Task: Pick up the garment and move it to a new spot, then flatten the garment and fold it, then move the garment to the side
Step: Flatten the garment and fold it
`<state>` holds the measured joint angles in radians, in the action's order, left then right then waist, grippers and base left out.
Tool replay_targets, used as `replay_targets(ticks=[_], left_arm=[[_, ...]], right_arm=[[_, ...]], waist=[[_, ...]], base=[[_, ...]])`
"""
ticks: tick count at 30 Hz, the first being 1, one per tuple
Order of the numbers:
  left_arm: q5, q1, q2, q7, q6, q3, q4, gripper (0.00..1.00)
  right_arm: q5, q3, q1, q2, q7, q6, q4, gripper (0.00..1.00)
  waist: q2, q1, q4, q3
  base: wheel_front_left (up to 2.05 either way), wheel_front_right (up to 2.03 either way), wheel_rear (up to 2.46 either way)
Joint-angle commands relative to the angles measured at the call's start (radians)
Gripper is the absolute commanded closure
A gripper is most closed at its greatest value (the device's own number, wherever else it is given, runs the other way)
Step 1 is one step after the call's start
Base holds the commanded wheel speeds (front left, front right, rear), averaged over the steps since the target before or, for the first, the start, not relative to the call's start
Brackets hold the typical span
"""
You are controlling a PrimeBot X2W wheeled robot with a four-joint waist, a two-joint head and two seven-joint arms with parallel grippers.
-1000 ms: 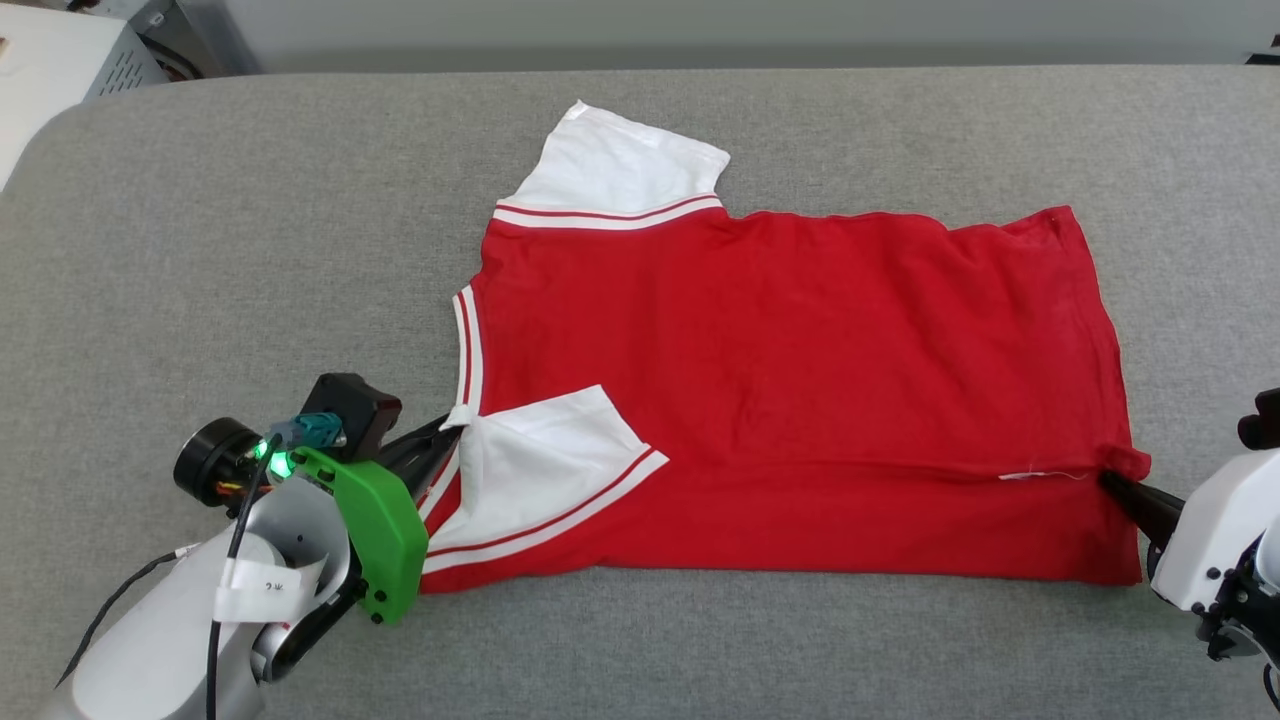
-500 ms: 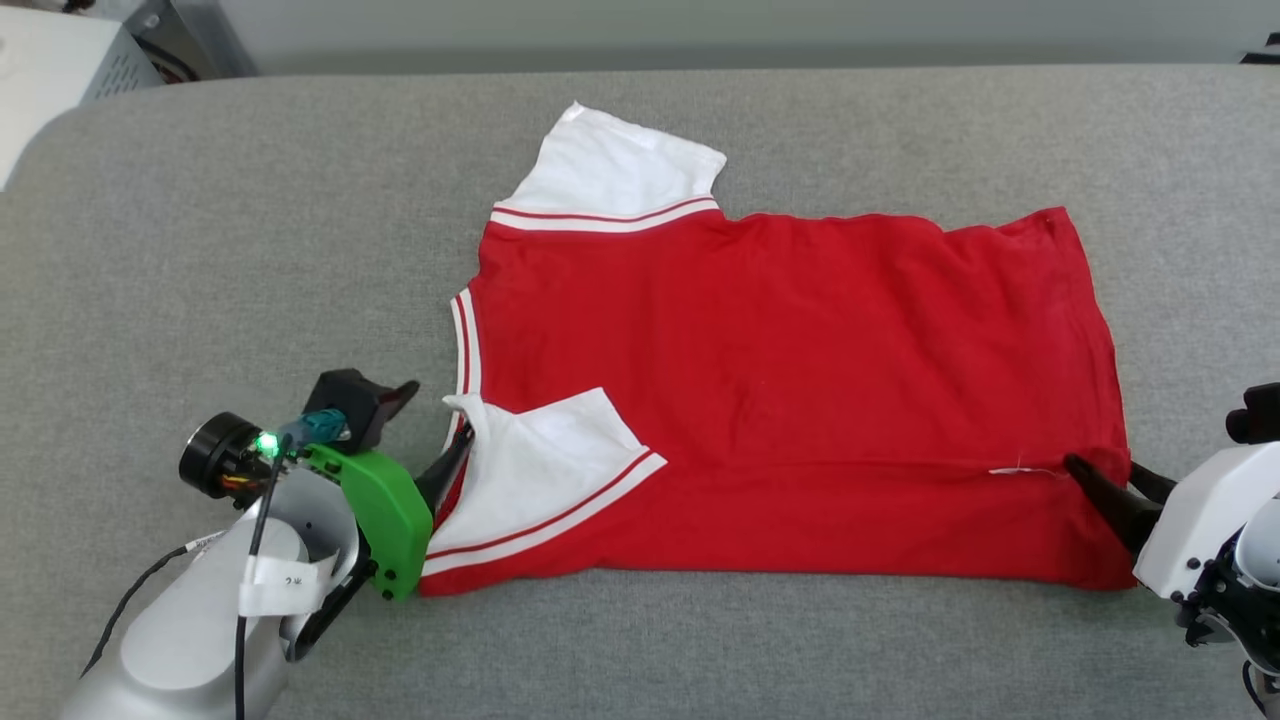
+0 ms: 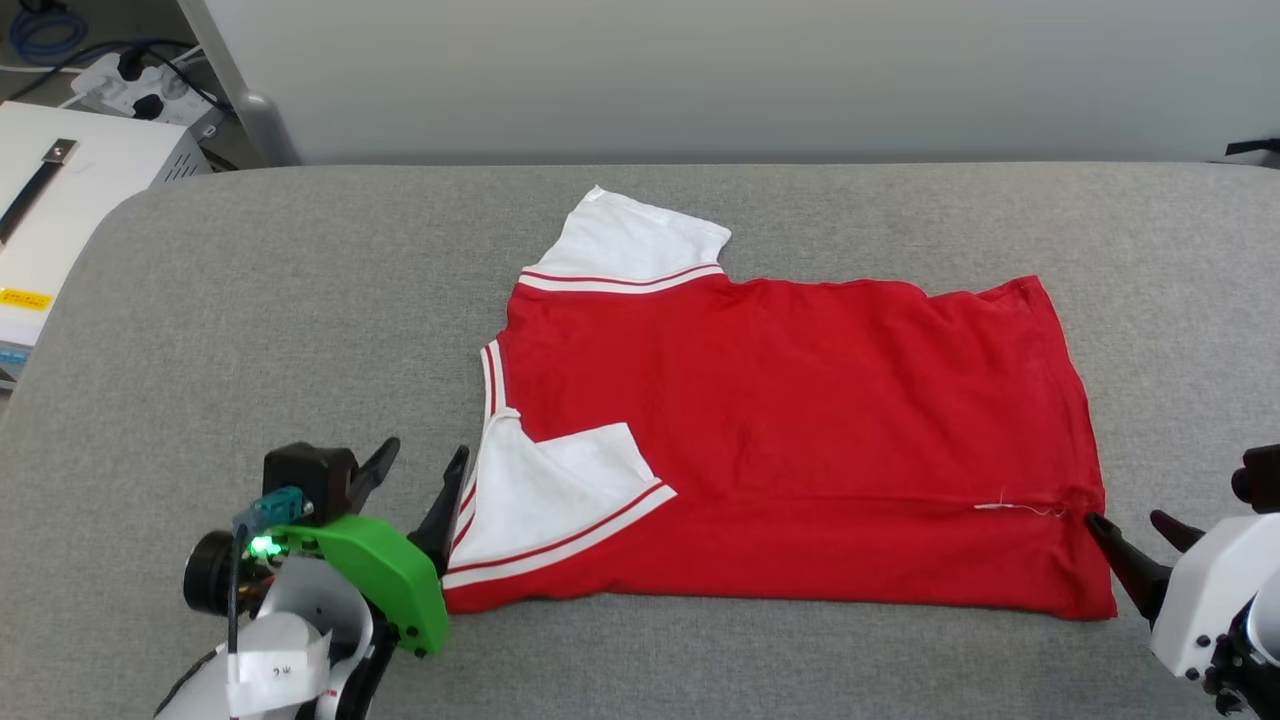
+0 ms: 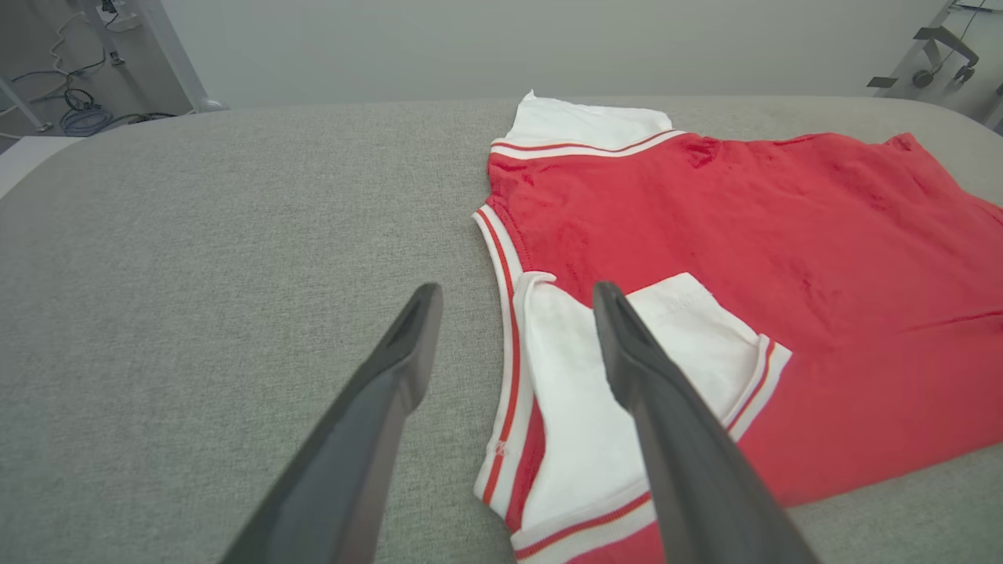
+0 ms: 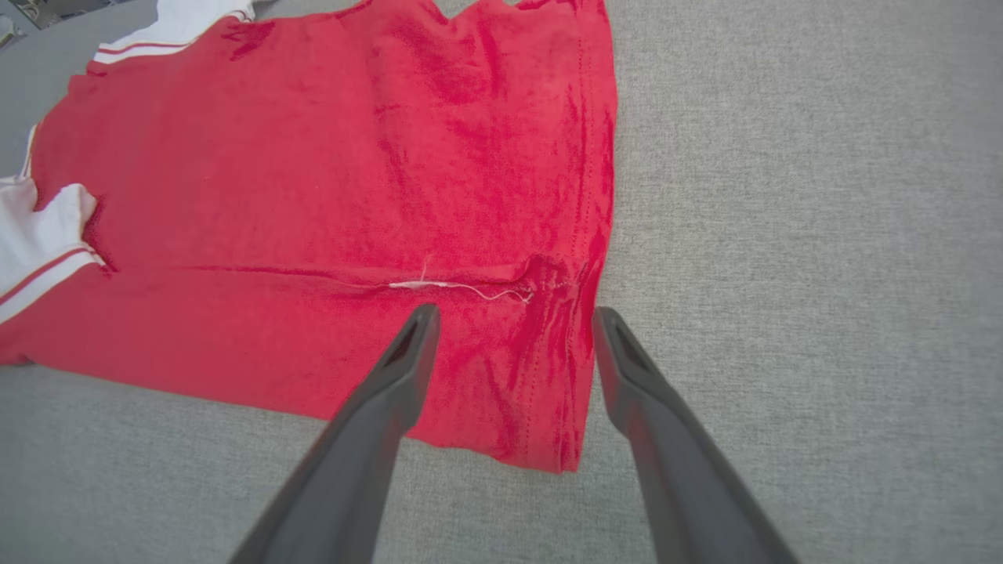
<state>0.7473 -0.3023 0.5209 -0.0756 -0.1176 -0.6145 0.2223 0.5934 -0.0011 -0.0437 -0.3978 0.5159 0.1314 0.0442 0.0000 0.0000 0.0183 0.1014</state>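
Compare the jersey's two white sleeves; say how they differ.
The far sleeve sticks out past the red body onto the grey surface; the near sleeve lies folded in over that body. The far sleeve's striped trim runs nearly level in the head view; the near sleeve's slants. The near sleeve sits beside the left gripper; the far sleeve lies away from it. Both are white with red-striped trim.

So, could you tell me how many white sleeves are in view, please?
2. The far sleeve sticks out flat from the shirt; the near sleeve lies folded onto its red body, by the left tool. None seems hidden.
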Motion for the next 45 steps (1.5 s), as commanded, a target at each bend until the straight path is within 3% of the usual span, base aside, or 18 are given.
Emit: replay_targets(ticks=[1, 6, 14, 25, 31, 32, 33, 36, 41, 45], left_arm=[[0.013, 0.036, 0.003, 0.014, -0.027, 0.005, -0.025, 0.00], [0.040, 0.120, 0.019, 0.075, -0.102, 0.005, -0.108, 0.00], [0.029, 0.148, 0.059, 0.196, -0.160, -0.037, -0.133, 0.00], [0.061, 0.121, 0.029, 0.250, -0.189, -0.032, -0.064, 0.00], [0.093, 0.110, 0.008, 0.287, -0.144, -0.052, 0.010, 0.00], [0.096, 0.109, 0.007, 0.305, -0.132, -0.064, 0.022, 0.87], [0.099, 0.108, 0.006, 0.316, -0.122, -0.072, 0.029, 1.00], [0.112, 0.103, -0.001, 0.320, -0.099, -0.076, 0.037, 1.00], [0.105, 0.100, -0.002, 0.278, -0.101, -0.063, 0.013, 1.00], [0.117, 0.111, 0.005, 0.258, -0.094, -0.049, -0.058, 1.00]], right_arm=[[-0.029, -0.012, 0.023, 0.003, 0.012, -0.001, -0.021, 0.00], [-0.103, -0.069, 0.081, 0.062, 0.093, -0.001, -0.094, 0.00], [-0.166, -0.092, 0.113, 0.148, 0.170, -0.001, -0.214, 0.00], [-0.181, -0.105, 0.100, 0.165, 0.175, -0.001, -0.229, 0.00], [-0.186, -0.095, 0.089, 0.145, 0.148, -0.001, -0.224, 0.00], [-0.185, -0.096, 0.088, 0.142, 0.147, -0.001, -0.222, 0.00], [-0.185, -0.097, 0.088, 0.140, 0.147, -0.001, -0.221, 0.00], [-0.186, -0.106, 0.086, 0.135, 0.147, -0.001, -0.215, 0.00], [-0.247, -0.115, 0.098, 0.112, 0.150, -0.001, -0.183, 0.00], [-0.268, -0.126, 0.096, 0.136, 0.152, -0.001, -0.153, 0.00]], waist=[[0.0000, 0.0000, 0.004, -0.008], [0.0000, 0.0000, 0.000, -0.005], [0.0000, 0.0000, -0.022, 0.040], [0.0000, 0.0000, -0.051, 0.096], [0.0000, 0.0000, -0.059, 0.114], [0.0000, 0.0000, -0.059, 0.114], [0.0000, 0.0000, -0.059, 0.114], [0.0000, 0.0000, -0.052, 0.107], [0.0000, 0.0000, -0.023, 0.082], [0.0000, 0.0000, 0.002, 0.068]], base=[[0.00, 0.00, 0.00], [0.00, 0.00, 0.00], [0.00, 0.00, 0.00], [0.00, 0.00, 0.00], [0.00, 0.00, 0.00], [0.00, 0.00, 0.00], [0.00, 0.00, 0.00], [0.00, 0.00, 0.00], [0.00, 0.00, 0.00], [0.00, 0.00, 0.00]])
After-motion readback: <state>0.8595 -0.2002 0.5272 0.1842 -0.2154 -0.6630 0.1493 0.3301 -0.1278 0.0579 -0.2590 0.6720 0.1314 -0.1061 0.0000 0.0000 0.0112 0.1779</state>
